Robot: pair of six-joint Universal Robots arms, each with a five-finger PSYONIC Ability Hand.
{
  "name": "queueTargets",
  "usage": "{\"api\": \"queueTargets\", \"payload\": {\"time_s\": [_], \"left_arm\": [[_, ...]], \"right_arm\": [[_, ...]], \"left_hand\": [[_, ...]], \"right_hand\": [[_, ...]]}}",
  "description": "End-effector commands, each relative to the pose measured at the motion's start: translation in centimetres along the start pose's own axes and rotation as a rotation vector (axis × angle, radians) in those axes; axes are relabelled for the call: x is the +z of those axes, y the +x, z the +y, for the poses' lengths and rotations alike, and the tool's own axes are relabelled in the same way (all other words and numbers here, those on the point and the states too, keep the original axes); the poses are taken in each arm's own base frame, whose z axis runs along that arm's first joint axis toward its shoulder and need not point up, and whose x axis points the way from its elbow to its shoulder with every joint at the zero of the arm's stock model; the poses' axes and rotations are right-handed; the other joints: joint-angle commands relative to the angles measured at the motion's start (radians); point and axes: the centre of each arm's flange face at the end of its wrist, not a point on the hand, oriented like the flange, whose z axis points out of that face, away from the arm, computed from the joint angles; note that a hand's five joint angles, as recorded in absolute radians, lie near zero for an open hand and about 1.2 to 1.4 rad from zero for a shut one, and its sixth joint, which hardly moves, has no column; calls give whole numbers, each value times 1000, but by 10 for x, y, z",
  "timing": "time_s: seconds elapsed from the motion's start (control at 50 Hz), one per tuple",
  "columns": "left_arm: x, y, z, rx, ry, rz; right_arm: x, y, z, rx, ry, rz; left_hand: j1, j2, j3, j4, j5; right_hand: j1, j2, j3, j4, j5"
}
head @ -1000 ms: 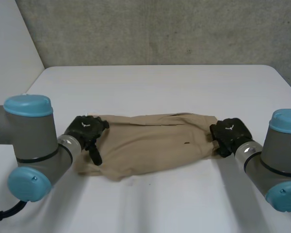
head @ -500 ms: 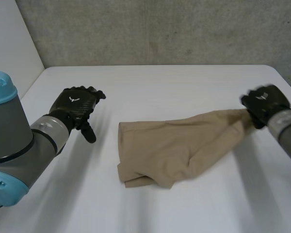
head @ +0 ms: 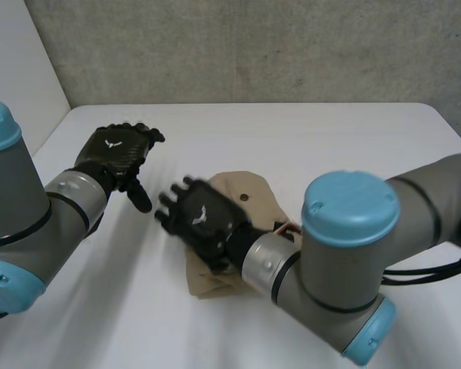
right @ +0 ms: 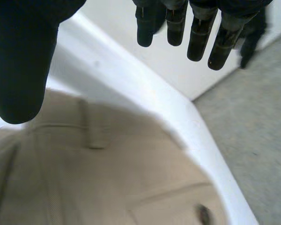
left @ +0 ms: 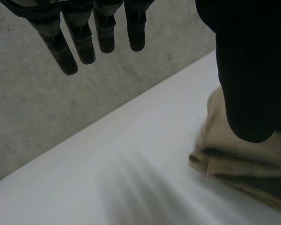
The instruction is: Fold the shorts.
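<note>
The tan shorts (head: 244, 189) are lying folded into a compact bundle near the middle of the white table (head: 330, 138). The right hand (head: 200, 218) is hanging over the left part of this bundle, palm down. Its arm is covering much of the cloth in the head view. Some cloth is showing on the far side of the hand, and some on the near side below the wrist.

In the right wrist view the fingers (right: 198, 35) are pointing straight out and standing a little apart. The thumb (right: 19, 70) is staying wide from them, so this hand is fully open and is holding nothing. The shorts are lying under its palm, with a belt loop (right: 92, 127) on the waistband showing there. The fingertips are reaching past the edge of the cloth, over bare table. I cannot tell whether the palm is touching the cloth.

The left hand (head: 114, 153) is hanging over bare table, well apart from the shorts and to their left. In its own wrist view its fingers (left: 84, 42) are straight and its thumb (left: 253, 84) is spread away from them. This hand is also open and is gripping nothing. There the folded edge of the shorts is lying on the table on the thumb's side, partly hidden behind the thumb and far from the fingertips.
</note>
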Motion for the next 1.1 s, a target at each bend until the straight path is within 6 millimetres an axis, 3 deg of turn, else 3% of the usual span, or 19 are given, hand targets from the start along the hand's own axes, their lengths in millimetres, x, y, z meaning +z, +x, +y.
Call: {"api": "queueTargets", "payload": {"time_s": [0.02, 0.08, 0.16, 0.26, 0.4, 0.48, 0.62, 0.7, 0.84, 0.92, 0.94, 1.0, 1.02, 1.08, 1.1], "left_arm": [[9, 5, -8, -76, 29, 15], [14, 15, -2, -98, 12, 41], [20, 56, 10, -117, -18, 143], [29, 84, 34, -108, -89, 201], [37, 88, 78, -79, -277, 145], [33, 86, 94, -60, -362, 119], [30, 84, 97, -61, -389, 120], [27, 87, 90, -58, -370, 133], [18, 88, 57, -63, -281, 145], [13, 79, 24, -81, -187, 132], [9, 72, 3, -94, -124, 128], [1, 56, -30, -117, -28, 107], [-2, 38, -50, -135, 32, 74], [-8, 10, -74, -158, 104, 16], [-13, -9, -86, -173, 139, -28]], "right_arm": [[-16, 96, -5, 386, 22, 305], [-22, 109, 7, 475, -32, 319], [-12, 101, 32, 525, -137, 282], [1, 92, 63, 589, -272, 243], [4, 91, 105, 652, -418, 243], [2, 87, 114, 648, -446, 231], [-2, 85, 122, 536, -484, 208], [-4, 84, 121, 506, -489, 202], [-9, 87, 107, 482, -474, 233], [-18, 116, 71, 433, -334, 345], [-24, 131, 51, 419, -251, 420], [-37, 157, 19, 420, -125, 562], [-48, 174, 4, 429, -63, 659], [-70, 198, -11, 435, -14, 800], [-84, 211, -16, 424, -17, 873]], "left_hand": [[-51, -24, -36, -21, -22], [-48, -21, -33, -18, -19], [-46, -18, -30, -15, -16], [-45, -18, -30, -15, -16], [-45, -18, -30, -15, -16], [-45, -18, -30, -15, -16], [-45, -18, -30, -15, -16], [-45, -18, -30, -15, -16], [-54, -26, -39, -23, -25], [-60, -32, -45, -29, -31], [-60, -32, -45, -29, -31], [-60, -32, -45, -29, -31], [-60, -32, -45, -29, -31], [-63, -35, -48, -32, -34], [-63, -35, -48, -32, -34]], "right_hand": [[-29, -42, -36, -57, -71], [-29, -42, -36, -57, -71], [-29, -42, -36, -57, -71], [-29, -42, -36, -57, -71], [-29, -42, -36, -57, -71], [-29, -42, -36, -57, -71], [-29, -42, -36, -57, -71], [-29, -42, -36, -57, -71], [-29, -42, -36, -57, -71], [-29, -42, -36, -57, -71], [-29, -42, -36, -57, -71], [-29, -42, -36, -57, -71], [-29, -42, -36, -57, -71], [-29, -42, -36, -57, -71], [-29, -42, -36, -57, -71]]}}
